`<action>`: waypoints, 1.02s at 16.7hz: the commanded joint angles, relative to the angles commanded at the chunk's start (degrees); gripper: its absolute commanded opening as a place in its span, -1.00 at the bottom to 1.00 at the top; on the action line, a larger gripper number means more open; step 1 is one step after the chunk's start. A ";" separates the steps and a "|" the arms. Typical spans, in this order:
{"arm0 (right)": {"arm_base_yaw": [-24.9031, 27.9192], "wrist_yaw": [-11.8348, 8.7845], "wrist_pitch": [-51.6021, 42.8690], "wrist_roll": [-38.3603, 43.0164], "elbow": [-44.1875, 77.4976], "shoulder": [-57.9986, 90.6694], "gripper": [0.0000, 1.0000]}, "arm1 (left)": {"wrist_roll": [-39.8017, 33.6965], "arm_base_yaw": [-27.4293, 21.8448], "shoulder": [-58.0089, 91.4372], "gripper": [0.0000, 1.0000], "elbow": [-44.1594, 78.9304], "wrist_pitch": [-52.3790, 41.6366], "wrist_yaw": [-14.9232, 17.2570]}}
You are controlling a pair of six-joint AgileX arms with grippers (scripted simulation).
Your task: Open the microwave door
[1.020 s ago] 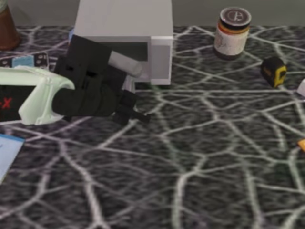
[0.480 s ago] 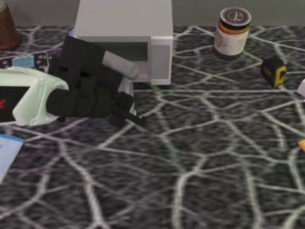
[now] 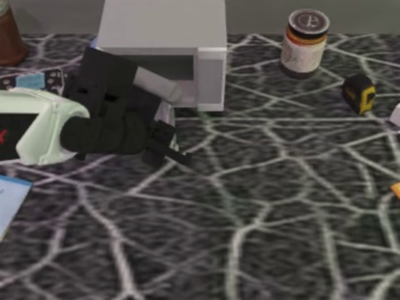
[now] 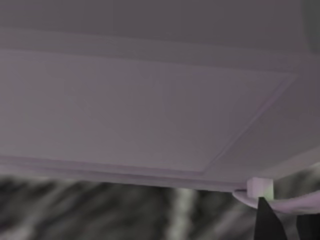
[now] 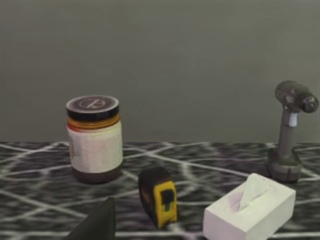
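Apparently left fingers (image 3: pixel 164 145) beside microwave door (image 3: pixel 157 84).

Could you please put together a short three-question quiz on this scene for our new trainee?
1. True or false: the microwave door is fully shut against the microwave.
2. Which arm's end effector is at the door? A) left B) right C) both
3. Fill in: to the right of the jar on the table lies a yellow and black ____.

Key:
1. False: the door stands swung out, and the dark cavity shows behind it.
2. A: the left end effector is at the door's free edge; the right arm is out of the top view.
3. tape measure, also seen beside the jar in the right wrist view.
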 joint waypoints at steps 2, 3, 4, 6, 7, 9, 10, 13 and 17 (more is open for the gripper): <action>0.00 0.00 0.00 0.00 0.00 0.00 1.00 | 0.00 0.00 0.00 -1.00 0.00 0.00 0.00; 0.00 0.00 0.00 0.00 0.00 0.00 1.00 | 0.00 0.00 0.00 -1.00 0.00 0.00 0.00; 0.00 0.00 0.00 0.00 0.00 0.00 1.00 | 0.00 0.00 0.00 -1.00 0.00 0.00 0.00; 0.00 0.00 0.00 0.00 0.00 0.00 1.00 | 0.00 0.00 0.00 -1.00 0.00 0.00 0.00; 0.00 0.00 0.00 0.00 0.00 0.00 1.00 | 0.00 0.00 0.00 -1.00 0.00 0.00 0.00; 0.00 0.00 0.00 0.00 0.00 0.00 1.00 | 0.00 0.00 0.00 -1.00 0.00 0.00 0.00; 0.00 0.00 0.00 0.00 0.00 0.00 1.00 | 0.00 0.00 0.00 -1.00 0.00 0.00 0.00; 0.00 0.00 0.00 0.00 0.00 0.00 1.00 | -0.35 -0.44 0.05 -1.00 0.00 -0.05 0.48; 0.00 0.00 0.00 0.00 0.00 0.00 1.00 | 1.48 0.58 -0.60 -1.00 -0.51 -0.13 1.54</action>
